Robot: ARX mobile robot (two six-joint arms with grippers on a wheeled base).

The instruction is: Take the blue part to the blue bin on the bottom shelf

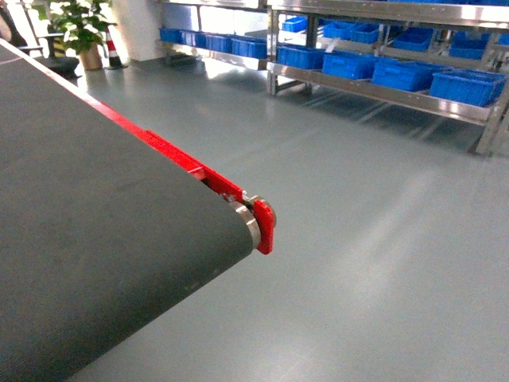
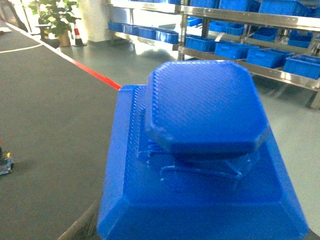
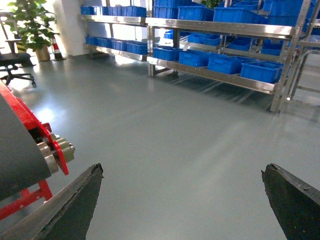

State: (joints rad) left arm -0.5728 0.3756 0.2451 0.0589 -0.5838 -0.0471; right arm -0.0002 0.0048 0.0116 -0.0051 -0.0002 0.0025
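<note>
The blue part (image 2: pixel 205 107) fills the left wrist view, left fingers hidden, grip unclear; right fingers (image 3: pixel 70 205) spread wide, empty, over the floor (image 3: pixel 175 135).

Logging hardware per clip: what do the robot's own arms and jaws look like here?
Only the right gripper shows: two dark, nearly black fingers with a matte, slightly scuffed surface, tapering to blunt angled tips at the lower corners of the right wrist view. No cables or markings are visible. The left gripper is hidden behind the blue part, and neither arm appears in the head view.
</note>
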